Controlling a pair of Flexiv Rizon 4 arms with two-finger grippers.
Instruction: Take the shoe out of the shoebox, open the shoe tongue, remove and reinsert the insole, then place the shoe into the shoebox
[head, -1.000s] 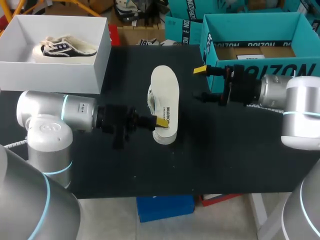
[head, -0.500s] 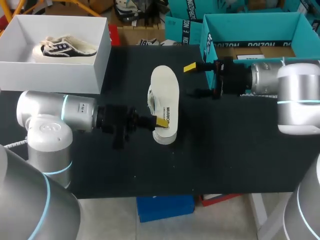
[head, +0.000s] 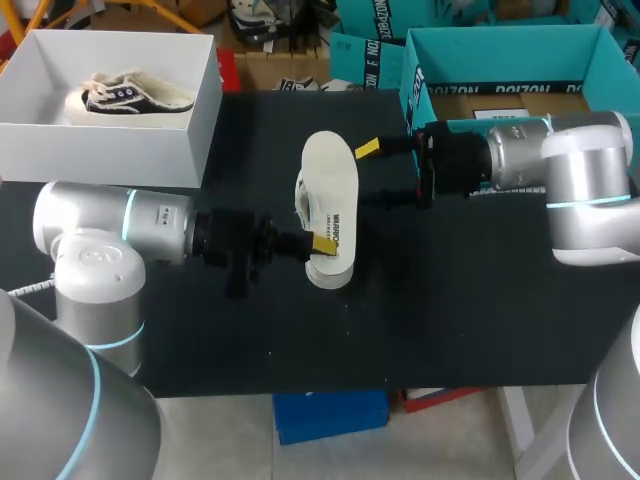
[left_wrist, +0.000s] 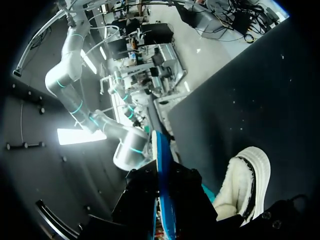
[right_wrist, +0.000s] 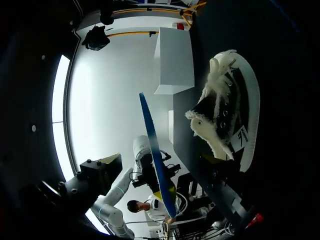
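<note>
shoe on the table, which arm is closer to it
Left. The left arm holds the insole at its heel end above the shoe; the right arm holds open jaws close beside the insole, apparently not touching.

Shoe (head: 330, 195): insole was cream with a small dark printed mark; upper was dark, its fleecy lining cream.
Second shoe (head: 128, 95): upper was dark, laces and sole cream.
Shoebox (head: 100, 155): was plain white.
Table (head: 450, 300): was plain black.
Left gripper (head: 322, 243) and right gripper (head: 372, 173): were black with yellow tips.
Left arm (head: 100, 225) and right arm (head: 590, 190): were silver-white with thin cyan rings.
</note>
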